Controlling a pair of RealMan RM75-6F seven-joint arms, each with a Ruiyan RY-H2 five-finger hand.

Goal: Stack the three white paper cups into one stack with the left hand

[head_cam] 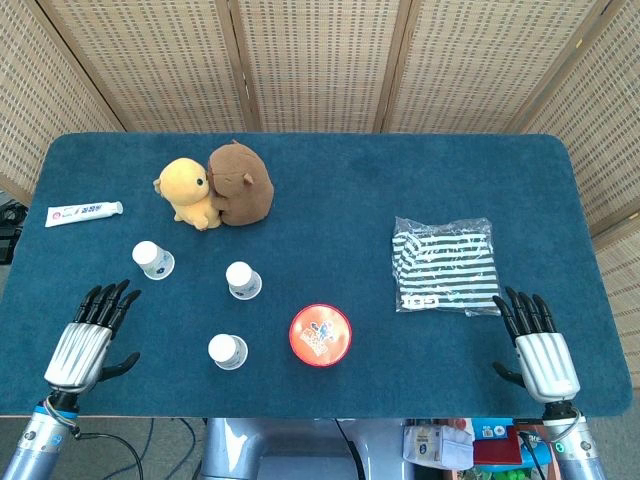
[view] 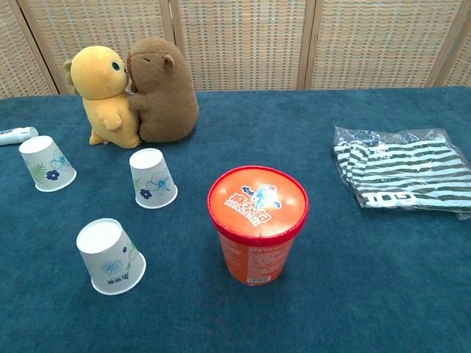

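Three white paper cups with blue flower prints stand upside down and apart on the blue table. One cup [head_cam: 152,260] [view: 46,163] is at the left, one [head_cam: 242,280] [view: 152,179] in the middle, one [head_cam: 228,351] [view: 110,256] nearest the front edge. My left hand [head_cam: 88,336] hovers at the front left corner, fingers spread, holding nothing, a little left of the cups. My right hand [head_cam: 540,352] hovers at the front right, fingers spread and empty. Neither hand shows in the chest view.
An orange tub with a red lid [head_cam: 320,335] [view: 257,223] stands right of the cups. Yellow and brown plush toys [head_cam: 214,186] [view: 135,93] sit behind them. A toothpaste tube [head_cam: 83,212] lies far left, a striped bagged cloth [head_cam: 444,264] [view: 403,177] at the right.
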